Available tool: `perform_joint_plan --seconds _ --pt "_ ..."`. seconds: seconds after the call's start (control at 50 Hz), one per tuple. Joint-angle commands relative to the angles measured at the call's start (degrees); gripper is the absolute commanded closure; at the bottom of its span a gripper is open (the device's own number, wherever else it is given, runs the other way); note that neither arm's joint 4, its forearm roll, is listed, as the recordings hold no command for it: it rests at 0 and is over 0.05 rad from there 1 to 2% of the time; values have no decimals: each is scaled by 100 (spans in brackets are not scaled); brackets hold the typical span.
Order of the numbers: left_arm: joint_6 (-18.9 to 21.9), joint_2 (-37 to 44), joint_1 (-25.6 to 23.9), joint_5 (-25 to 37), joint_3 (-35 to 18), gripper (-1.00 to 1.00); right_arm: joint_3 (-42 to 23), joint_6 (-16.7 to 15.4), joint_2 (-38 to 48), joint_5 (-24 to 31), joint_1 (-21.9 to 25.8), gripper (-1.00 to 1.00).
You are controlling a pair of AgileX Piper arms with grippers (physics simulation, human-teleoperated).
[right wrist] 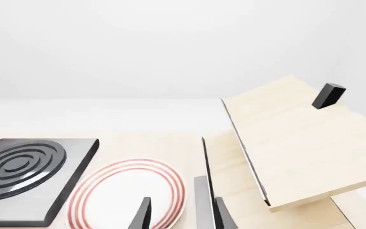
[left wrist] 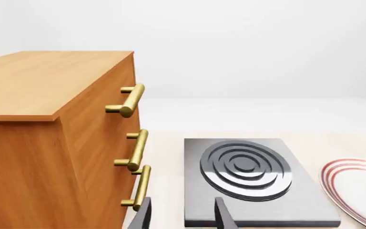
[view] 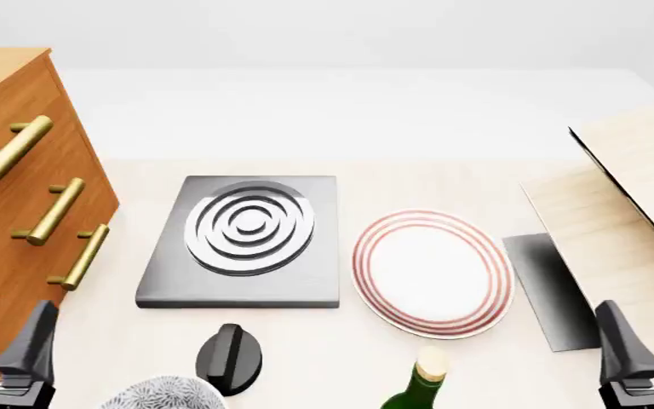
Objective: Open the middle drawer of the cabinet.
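The cabinet (view: pixel 9 85) is a big orange-brown wooden chest at the table's left, with three brass bar handles stacked on its front. The middle drawer (view: pixel 91 209) sits flush with the front, and its handle (view: pixel 52 211) is the second one down. The left wrist view shows that handle (left wrist: pixel 135 150) beside the cabinet (left wrist: pixel 36 157). My left gripper (view: pixel 0 341) is open and empty near the front edge, below the lowest handle and apart from the cabinet. My right gripper (view: pixel 653 336) is open and empty at the far right.
A grey hotplate (view: pixel 248 239) with concentric rings lies right of the cabinet, with a red-rimmed white plate (view: pixel 432 271) beyond it. Pale wood boards (view: pixel 633 204) and a dark slab (view: pixel 548 290) stand at the right. A black knob (view: pixel 231 358), a green bottle (view: pixel 418 388) and a grey patterned object (view: pixel 163 394) line the front edge.
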State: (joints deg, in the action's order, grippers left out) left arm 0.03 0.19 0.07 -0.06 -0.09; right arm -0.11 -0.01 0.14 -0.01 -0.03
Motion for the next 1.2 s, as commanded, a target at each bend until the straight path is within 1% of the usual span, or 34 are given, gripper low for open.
perform_joint_plan --seconds 0.02,0.2,0.24,0.28,0.32,0.38,0.44,0.48,0.5,0.52,0.54,0.56,0.58,0.6,0.64,0.66,0.68,0.74,0.78,0.8,0.84,0.88,0.9,0.92,0.94,0.96,0.98,1.02,1.04,1.06,1.1,1.12,1.16,1.2 --pt "42 36 36 -11 -12 -100 -18 -3 17 6 -33 -100" --pt "97 25 43 -16 -3 -100 -16 -6 62 -33 45 -100" --pt "71 36 24 -8 -1 -100 -17 -44 27 -29 38 -100" --pt "63 25 24 3 -5 -100 -21 -162 -8 -85 4 -100" --pt "82 50 55 1 -4 -100 -14 -8 53 -27 -8 -100" --pt "238 147 124 -17 1 -100 -15 -62 16 -34 0 -100" --pt "337 19 122 79 -63 -100 -12 -40 34 -36 -3 -100" --pt "333 0 103 62 -148 -100 -12 -59 22 -40 -1 -100" --pt "226 -9 92 115 -221 -100 -10 -36 44 -43 -3 -100" --pt "202 3 117 204 -260 -100 -9 -24 59 -49 -5 -100" --pt "-133 171 304 277 -331 -100 -9 -33 54 -52 -4 -100" --pt "-251 276 253 246 -361 -100 -10 -45 43 -51 -2 -100" --pt "-48 74 166 413 -451 -100 -10 -54 36 -52 -2 -100" --pt "146 -12 179 358 -561 -100 -9 -41 50 -56 -3 -100" --pt "210 -13 207 400 -607 -100 -8 -30 65 -62 -4 -100" --pt "271 -11 374 523 -761 -100 -9 -40 56 -61 -3 -100" --pt "255 -9 347 620 -863 -100 -9 -49 47 -59 -2 -100" --pt "563 -15 325 708 -1186 -100 -8 -33 64 -64 -4 -100" --pt "359 15 380 971 -1321 -100 -9 -46 49 -59 -3 -100" --pt "482 8 339 1082 -1409 -100 -9 -44 51 -58 -2 -100" --pt "891 -9 285 1088 -1572 -100 -9 -34 62 -61 -3 -100" --pt "940 16 68 1373 -1679 -100 -11 -45 46 -54 -2 -100" --pt "1065 14 61 1408 -1702 -100 -11 -43 46 -53 -2 -100" --pt "1286 29 -89 1468 -1747 -100 -11 -36 53 -53 -3 -100" --pt "1273 305 -164 1490 -1795 -100 -11 -35 53 -52 -3 -100" --pt "1407 492 -236 1500 -1855 -100 -12 -41 46 -49 -3 -100" --pt "1590 440 -216 1531 -1910 -100 -12 -43 44 -49 -3 -100" --pt "1551 572 -333 1571 -2085 -100 -13 -38 49 -49 -3 -100" --pt "1693 503 -309 1569 -2167 -100 -13 -39 48 -49 -3 -100" --pt "1771 678 -414 1546 -2237 -100 -14 -40 48 -49 -3 -100" --pt "2035 759 -353 1447 -2210 -100 -14 -37 53 -51 -3 -100" --pt "2254 821 -329 1350 -2178 -100 -15 -41 50 -51 -3 -100" --pt "2226 959 -299 1326 -2278 -100 -15 -39 54 -53 -3 -100" --pt "2385 1041 -267 1261 -2288 -100 -15 -39 57 -56 -3 -100"
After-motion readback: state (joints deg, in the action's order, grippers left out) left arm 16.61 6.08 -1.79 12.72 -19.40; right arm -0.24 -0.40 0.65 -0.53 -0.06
